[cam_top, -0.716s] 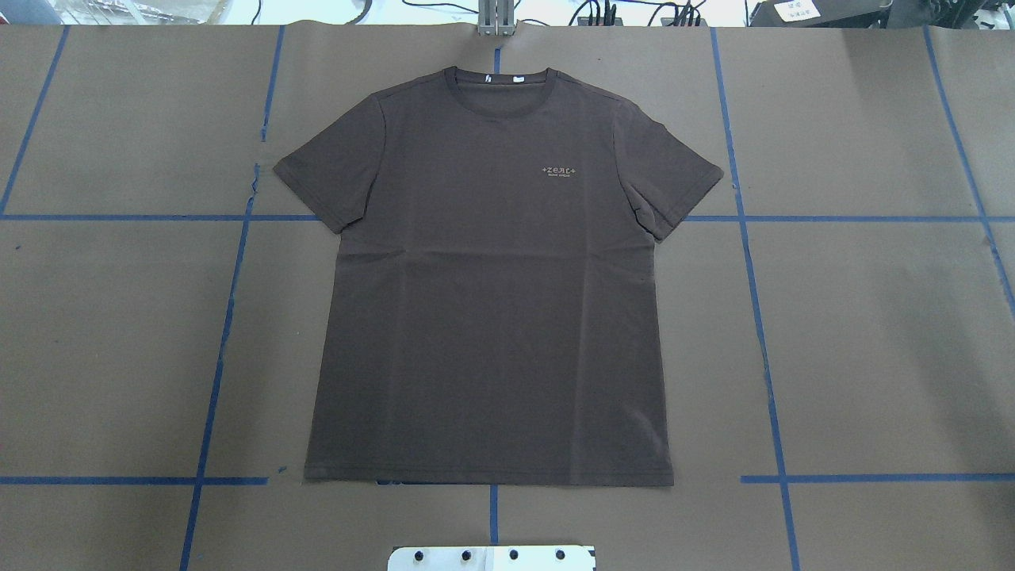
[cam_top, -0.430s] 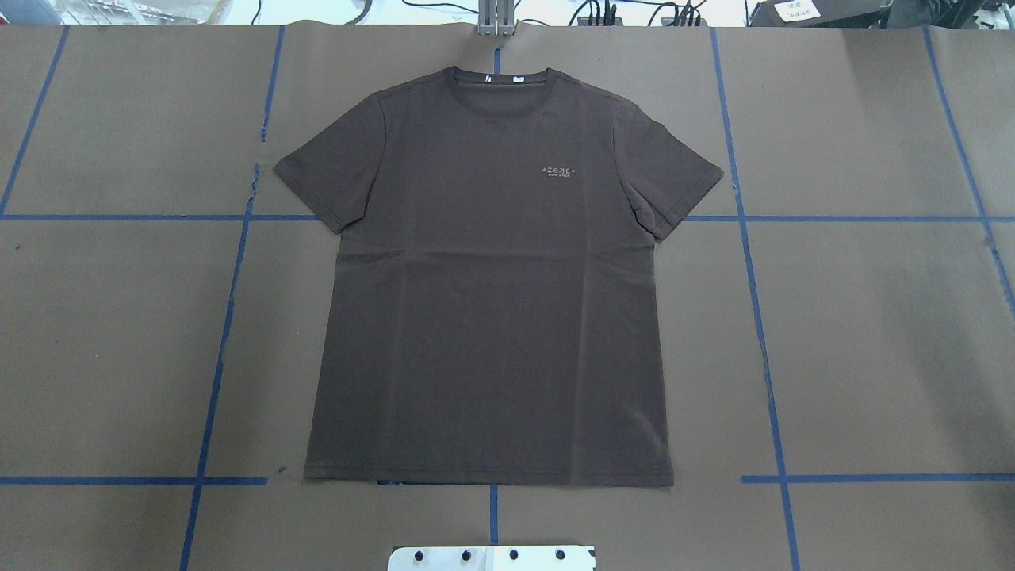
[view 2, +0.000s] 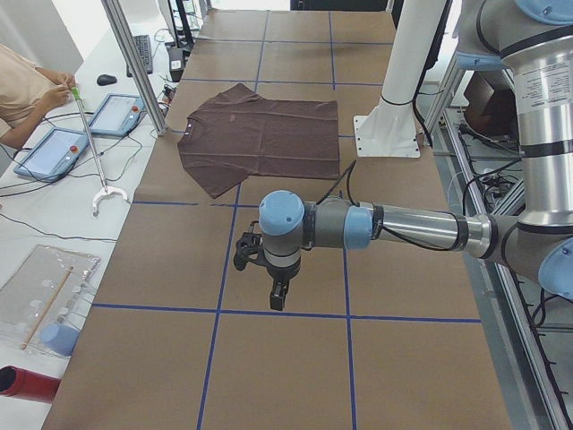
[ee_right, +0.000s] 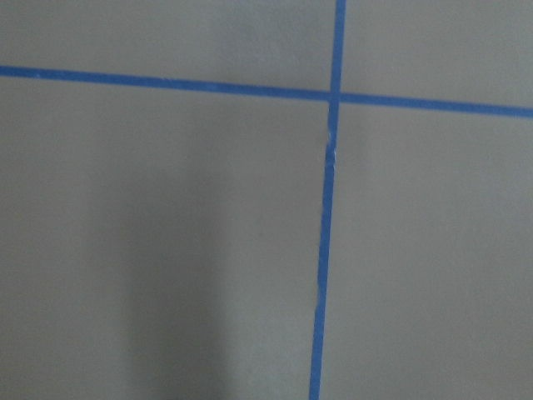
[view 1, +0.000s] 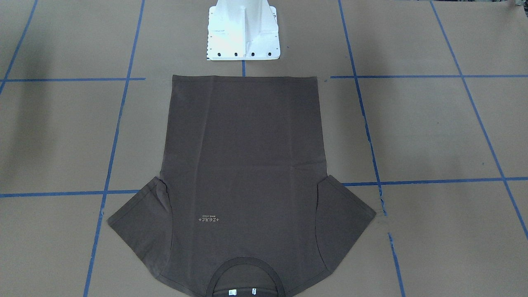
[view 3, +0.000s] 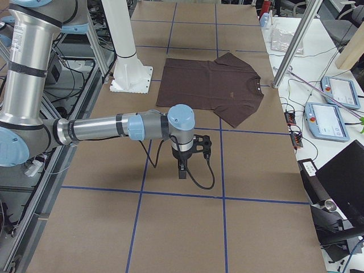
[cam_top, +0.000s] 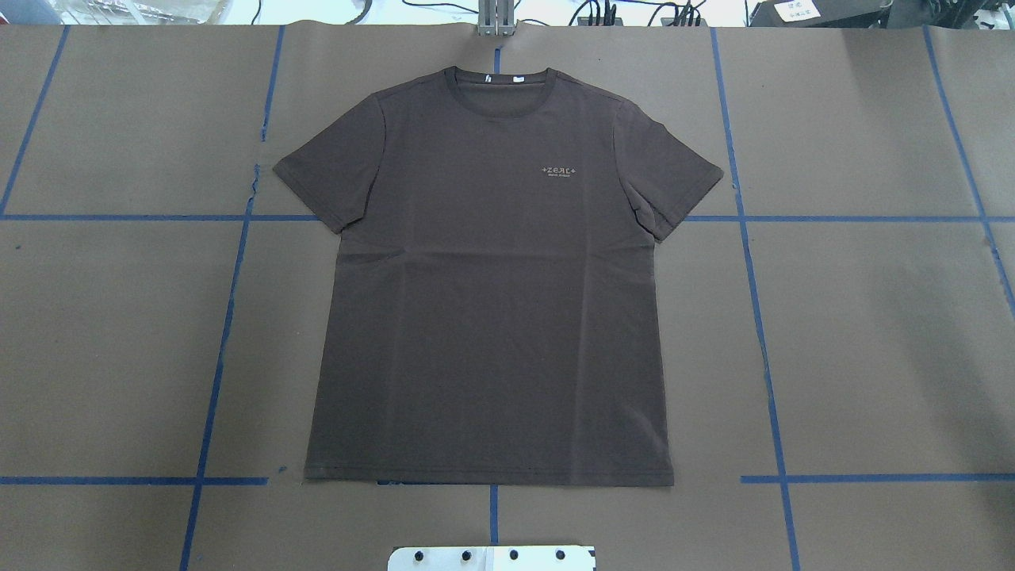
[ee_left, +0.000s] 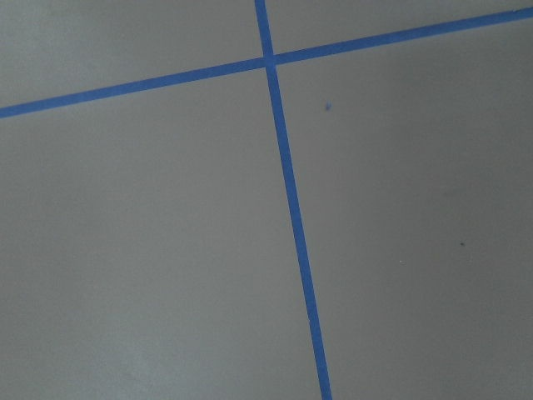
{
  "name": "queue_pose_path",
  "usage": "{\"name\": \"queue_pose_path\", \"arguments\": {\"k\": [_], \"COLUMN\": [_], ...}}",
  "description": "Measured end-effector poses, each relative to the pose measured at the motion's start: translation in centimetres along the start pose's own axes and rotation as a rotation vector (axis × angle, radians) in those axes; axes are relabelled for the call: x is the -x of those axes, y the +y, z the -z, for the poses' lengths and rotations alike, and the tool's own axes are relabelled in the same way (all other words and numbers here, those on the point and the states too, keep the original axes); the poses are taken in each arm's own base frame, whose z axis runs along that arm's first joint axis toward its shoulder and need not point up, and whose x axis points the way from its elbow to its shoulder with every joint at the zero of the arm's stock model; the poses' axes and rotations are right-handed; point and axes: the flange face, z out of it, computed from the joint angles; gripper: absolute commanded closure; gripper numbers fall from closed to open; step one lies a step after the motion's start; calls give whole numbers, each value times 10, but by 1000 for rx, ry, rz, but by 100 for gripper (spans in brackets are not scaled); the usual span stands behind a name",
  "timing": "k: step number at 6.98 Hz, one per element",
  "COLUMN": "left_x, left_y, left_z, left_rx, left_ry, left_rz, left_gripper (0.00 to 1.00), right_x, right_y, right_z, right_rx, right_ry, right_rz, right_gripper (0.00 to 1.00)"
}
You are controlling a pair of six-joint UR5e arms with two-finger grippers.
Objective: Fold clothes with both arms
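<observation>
The dark brown T-shirt (cam_top: 492, 277) lies flat and spread out, front up, collar at the far side and hem toward the robot base. It also shows in the front view (view 1: 243, 165), the left view (view 2: 260, 134) and the right view (view 3: 213, 85). My left gripper (view 2: 277, 300) hangs above bare table, well off the shirt's left side. My right gripper (view 3: 182, 169) hangs above bare table off its right side. Neither touches the shirt. I cannot tell whether either is open or shut. Both wrist views show only table paper and blue tape.
The table is covered in brown paper (cam_top: 872, 317) with a blue tape grid. The white pedestal base (view 1: 243, 29) stands just behind the hem. Tablets (view 2: 85, 130) and an operator sit beyond the far edge. A metal post (view 2: 134, 63) stands near the collar.
</observation>
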Motion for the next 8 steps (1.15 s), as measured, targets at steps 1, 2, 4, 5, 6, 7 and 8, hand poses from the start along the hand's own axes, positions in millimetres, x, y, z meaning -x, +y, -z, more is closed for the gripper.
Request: {"name": "queue_pose_path", "arguments": {"k": [1, 2, 4, 5, 6, 7, 8], "left_x": [-10, -22, -27, -23, -22, -24, -26], "left_y": [-19, -45, -78, -83, -87, -90, -91], "left_z": [14, 32, 43, 39, 38, 40, 42], "left_rx": [-79, -183, -349, -399, -433, -454, -465], "left_ry": [-17, -45, -75, -81, -83, -78, -74], "left_rz": [-74, -170, -326, -372, -391, -381, -367], "left_gripper": [0, 0, 0, 0, 0, 0, 0], "right_x": [14, 23, 24, 27, 34, 53, 91], "right_y": [-25, -47, -70, -74, -82, -100, -130], "right_z": [14, 21, 19, 18, 18, 18, 16], "right_rx": [-67, -112, -147, -167, -193, -206, -215], "right_ry": [-5, -9, -33, -65, -91, -118, -158], "right_rz": [57, 93, 105, 97, 102, 79, 26], "right_gripper": [0, 0, 0, 0, 0, 0, 3]}}
